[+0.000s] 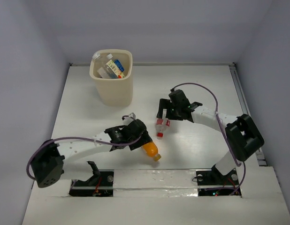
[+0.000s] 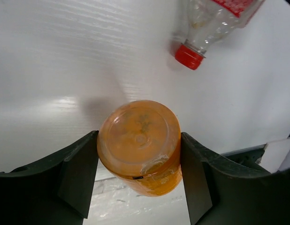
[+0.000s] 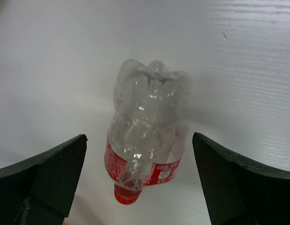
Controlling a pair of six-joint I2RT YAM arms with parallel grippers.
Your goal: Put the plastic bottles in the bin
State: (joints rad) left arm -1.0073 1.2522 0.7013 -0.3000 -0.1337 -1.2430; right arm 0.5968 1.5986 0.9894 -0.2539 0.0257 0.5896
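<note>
Orange bottle [image 2: 139, 145] between low left jaws

Red-label bottle [image 3: 144, 165]: white print is running around the red band, inside the right gripper [image 3: 139, 137]; it is blurring too much to read.
Orange bottle [image 2: 139, 146]: faint moulded marks are showing on its base, inside the left gripper [image 2: 139, 136]; no letter or number is coming through.
Bin bottles [image 1: 115, 66]: blue and yellow labels are showing in the bin [image 1: 112, 93], far from both grippers; too small to read.
Readable text: none is showing anywhere.
</note>
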